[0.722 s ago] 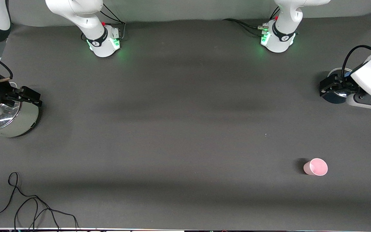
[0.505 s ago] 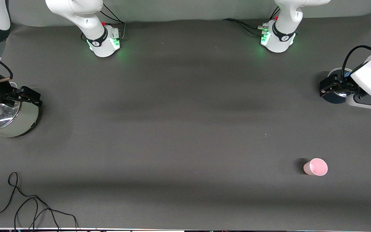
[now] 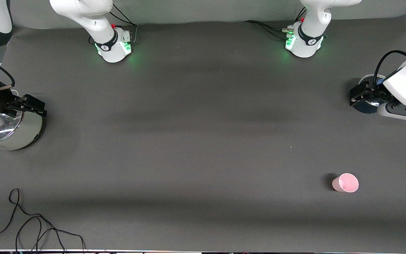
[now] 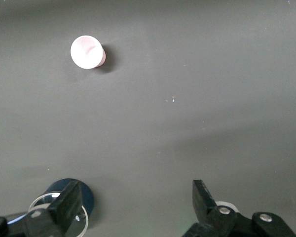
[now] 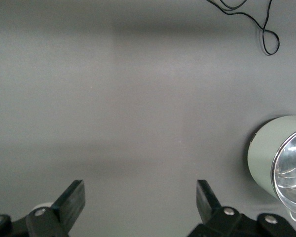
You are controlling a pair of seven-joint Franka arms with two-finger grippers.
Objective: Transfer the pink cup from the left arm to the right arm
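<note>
The pink cup [image 3: 345, 182] is standing upright on the dark bench [image 3: 196, 141], toward the left arm's end and nearer the front camera than either gripper, with nothing touching it. From the front its open mouth is tipping slightly toward the camera, and I am seeing nothing inside it; the left wrist view is looking almost straight down onto that same pale round mouth [image 4: 87, 51], well apart from the fingers [image 4: 69, 202]. The left gripper [image 3: 360, 95] is hovering at the left arm's end of the bench over a dark blue round container [image 3: 365, 106], its fingers spread wide and grasping nothing. The front view is hiding most of that container under the gripper, while the left wrist view is showing its blue body and a bright ring at its mouth [image 4: 64, 207]; I cannot tell what is in it. The right gripper [image 3: 30, 104] is waiting at the right arm's end over a pale green pot [image 3: 19, 134], its fingers likewise released and empty. The right wrist view is showing the pot's [image 5: 276, 158] shiny metal inside, and the fingers [image 5: 74, 197] standing far apart. A thin black cable [image 3: 37, 225] is lying looped near the front edge of the bench, and the right wrist view is catching its loop too [image 5: 266, 29].
</note>
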